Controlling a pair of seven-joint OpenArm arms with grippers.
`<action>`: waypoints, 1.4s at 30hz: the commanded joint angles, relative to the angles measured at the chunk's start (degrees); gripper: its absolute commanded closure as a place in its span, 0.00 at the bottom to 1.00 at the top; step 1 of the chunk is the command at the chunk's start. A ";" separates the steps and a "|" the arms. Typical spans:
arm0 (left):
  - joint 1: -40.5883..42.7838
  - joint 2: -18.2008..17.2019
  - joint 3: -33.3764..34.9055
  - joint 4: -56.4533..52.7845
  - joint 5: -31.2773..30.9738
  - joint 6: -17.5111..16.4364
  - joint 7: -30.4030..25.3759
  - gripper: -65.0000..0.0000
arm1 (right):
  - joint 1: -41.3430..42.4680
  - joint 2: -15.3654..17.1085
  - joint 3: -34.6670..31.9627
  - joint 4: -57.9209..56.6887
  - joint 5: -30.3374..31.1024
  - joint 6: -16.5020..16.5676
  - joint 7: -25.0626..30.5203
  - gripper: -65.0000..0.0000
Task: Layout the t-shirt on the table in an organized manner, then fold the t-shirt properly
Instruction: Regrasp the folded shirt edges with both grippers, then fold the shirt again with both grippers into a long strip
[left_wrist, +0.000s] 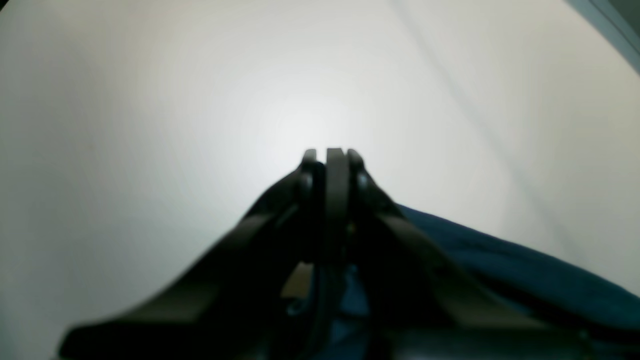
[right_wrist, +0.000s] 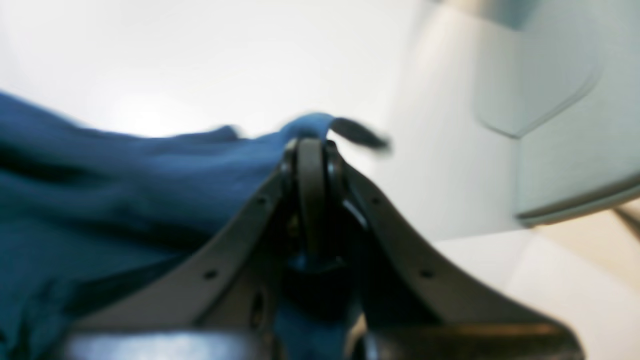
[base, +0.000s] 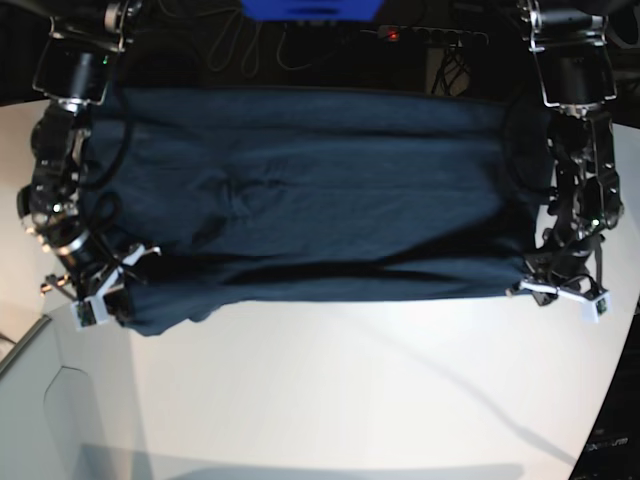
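Base view: bare white desk (base: 330, 380) nearest; beyond it the t-shirt (base: 320, 210) forms a wide folded band, long axis running side to side between the arms. Right end effector (base: 100, 290) is pinched on the near edge at its own side, cloth bunched at the tips. Left end effector (base: 560, 285) is pressed together at the opposite near corner, cloth just beside it; hold on fabric not confirmed. Shirt body extends away from both, so judged next: carry the near edge toward the far hem.

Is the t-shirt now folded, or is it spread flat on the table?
Folded over, it seems: the t-shirt forms a wide band, each near corner pinched in a shut hand, left and right.
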 joint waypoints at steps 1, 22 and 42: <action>-0.60 -0.89 -0.33 1.14 -0.14 -0.10 -1.42 1.00 | -0.13 0.35 0.62 1.52 0.85 0.65 1.60 1.00; 15.67 2.37 -9.91 13.10 -0.23 -0.19 -1.50 1.00 | -22.73 -1.94 3.08 14.09 0.85 0.74 1.69 1.00; 20.94 3.25 -11.14 17.14 0.03 -0.19 -1.50 1.00 | -25.45 -1.58 3.08 11.98 0.76 0.74 1.69 1.00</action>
